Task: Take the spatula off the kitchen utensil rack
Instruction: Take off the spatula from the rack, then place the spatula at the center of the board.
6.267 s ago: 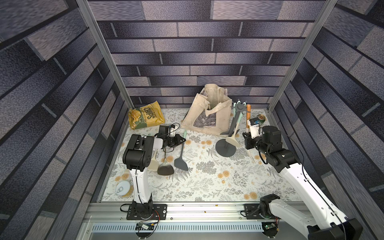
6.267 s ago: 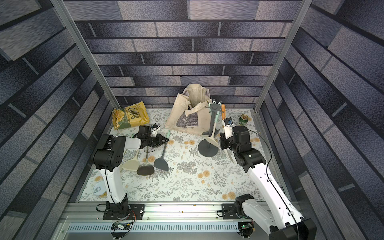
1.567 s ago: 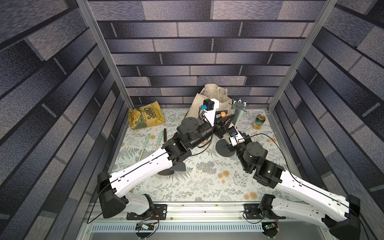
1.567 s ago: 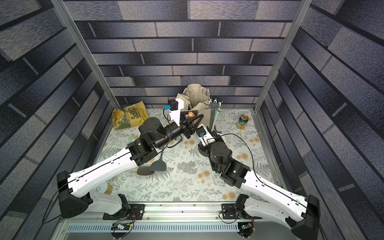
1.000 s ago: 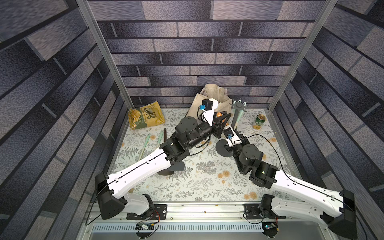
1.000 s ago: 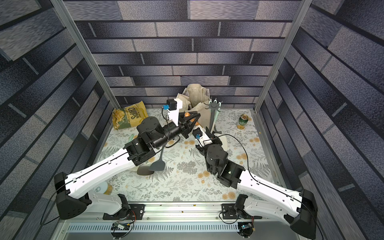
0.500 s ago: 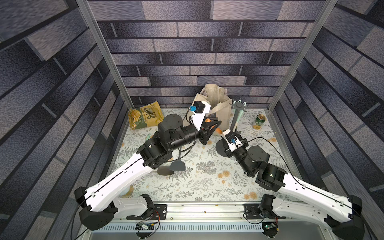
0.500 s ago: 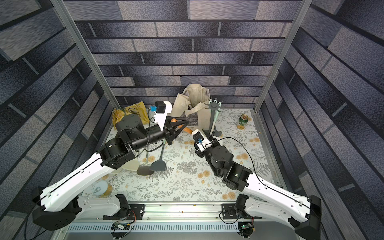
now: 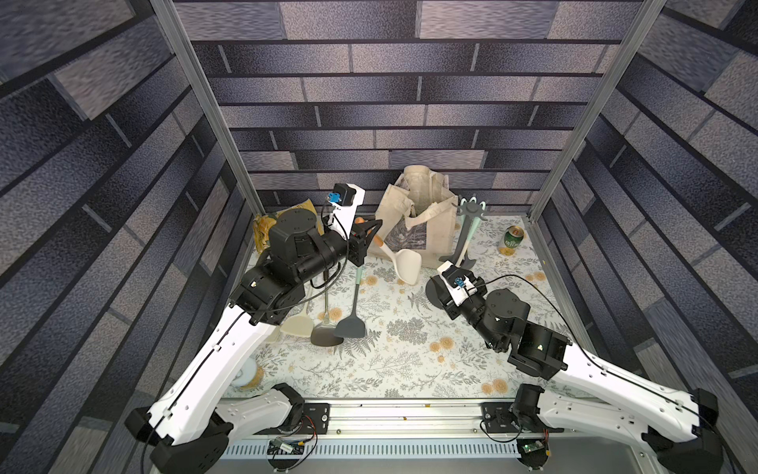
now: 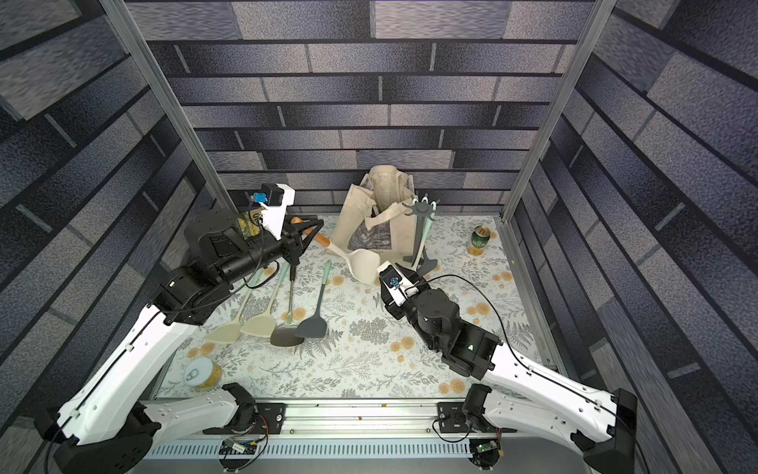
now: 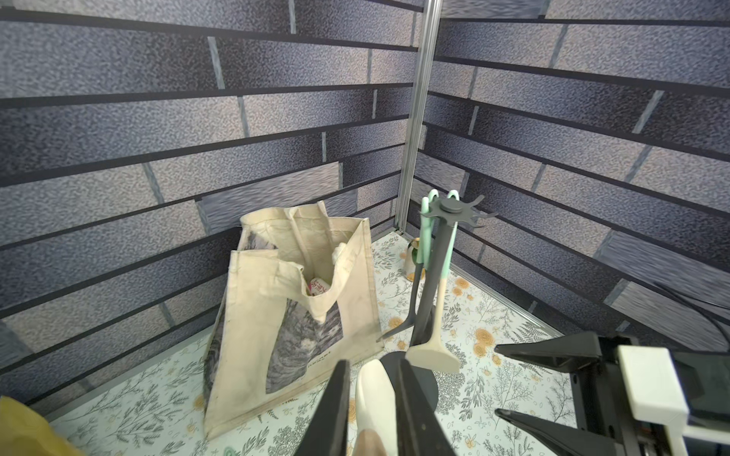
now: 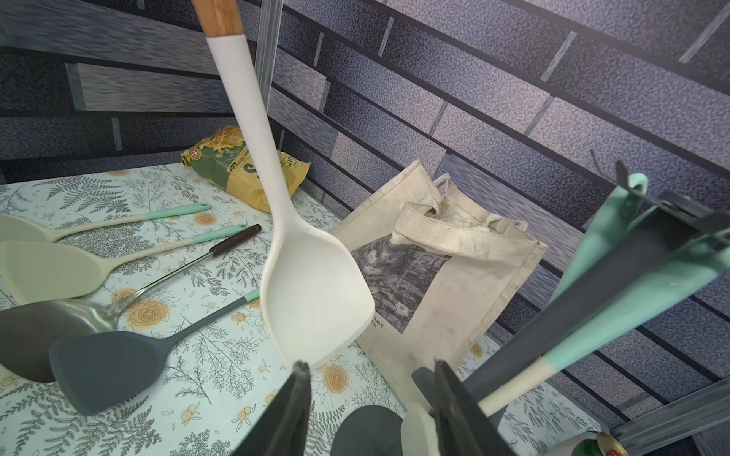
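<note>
We've swung the white wooden-handled spatula (image 9: 406, 262) off the dark grey pole rack (image 9: 471, 212), frame-left. The left gripper (image 11: 371, 369) clamps it and the right gripper (image 12: 371, 375) gapes empty. Next: set it down.

I count, flat on the mat left of centre: 2 cream spatulas (image 10: 223, 333) (image 10: 259, 324), 1 metal turner (image 10: 285, 335), 1 dark grey spatula (image 10: 312, 326) | 1 white spatula (image 10: 363, 262) raised, centre | 1 rack (image 10: 419, 210) with 3 utensils (image 11: 432, 357) (image 11: 412, 290) hung | 1 tote bag (image 10: 400, 236) | 1 chip bag (image 12: 237, 173) | 2 cans (image 10: 480, 242) (image 10: 201, 373), upper right and lower left
</note>
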Controlling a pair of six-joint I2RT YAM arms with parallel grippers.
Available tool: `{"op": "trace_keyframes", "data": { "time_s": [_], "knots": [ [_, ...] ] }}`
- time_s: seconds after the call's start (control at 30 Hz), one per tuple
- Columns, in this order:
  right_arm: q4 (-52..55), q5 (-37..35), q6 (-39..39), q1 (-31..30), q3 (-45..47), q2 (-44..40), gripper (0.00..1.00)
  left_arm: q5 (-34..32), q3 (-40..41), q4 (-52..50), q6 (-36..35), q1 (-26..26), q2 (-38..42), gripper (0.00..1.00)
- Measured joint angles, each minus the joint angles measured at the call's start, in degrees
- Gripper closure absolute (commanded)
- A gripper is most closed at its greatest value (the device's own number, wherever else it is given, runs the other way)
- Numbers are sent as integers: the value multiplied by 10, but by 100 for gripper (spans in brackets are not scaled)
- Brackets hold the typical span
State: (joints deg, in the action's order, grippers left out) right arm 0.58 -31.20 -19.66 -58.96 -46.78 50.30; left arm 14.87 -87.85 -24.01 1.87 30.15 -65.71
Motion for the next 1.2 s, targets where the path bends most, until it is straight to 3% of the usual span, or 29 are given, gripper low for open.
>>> {"op": "trace_keyframes", "data": {
  "time_s": [0.13,0.4,0.6,0.87,1.03,1.2],
  "knots": [
    [38,-2,22,17,-28,12,45,92,-28,-21,1,-69,-18,100],
    [98,63,83,85,-68,22,44,267,-130,-114,-21,-111,-120,100],
    [138,152,123,131,-84,-3,44,323,-152,-171,-71,-116,-184,100],
    [190,208,191,210,-106,-55,51,419,-196,-206,-129,-141,-273,100],
    [221,242,233,266,-124,-53,52,471,-263,-253,-175,-145,-351,100],
    [234,329,289,351,-126,-27,53,497,-293,-304,-220,-145,-406,100]
  ]
}}
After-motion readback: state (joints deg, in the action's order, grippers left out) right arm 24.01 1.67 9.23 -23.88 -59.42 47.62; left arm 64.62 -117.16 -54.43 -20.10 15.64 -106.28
